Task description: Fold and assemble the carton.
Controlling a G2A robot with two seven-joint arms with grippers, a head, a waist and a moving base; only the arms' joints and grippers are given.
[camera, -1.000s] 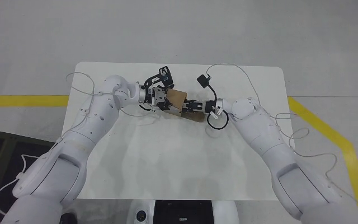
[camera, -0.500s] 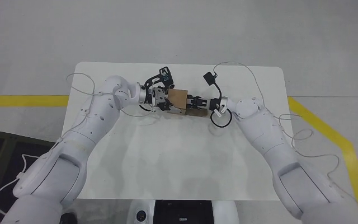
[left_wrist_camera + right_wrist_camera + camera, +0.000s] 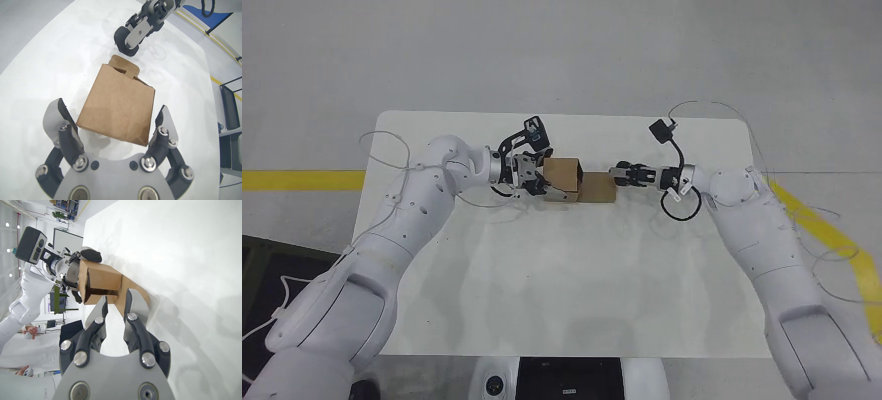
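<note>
You have one carton (image 3: 577, 182) and two grippers. The carton lies on the desk (image 3: 542, 300), near the middle of its far edge. Your left gripper (image 3: 538, 181), elbow bent, is open around one end. The right gripper (image 3: 623, 175) sits just beside the other end, fingers narrowly apart and empty. The left wrist view gives you the tuck flap (image 3: 123, 65); the right wrist view shows the carton's dark inside.

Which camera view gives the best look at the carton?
The left wrist view: the carton is large and uncovered, its end flap clear. The right wrist view has it partly behind the right gripper; the top view shows it small.
</note>
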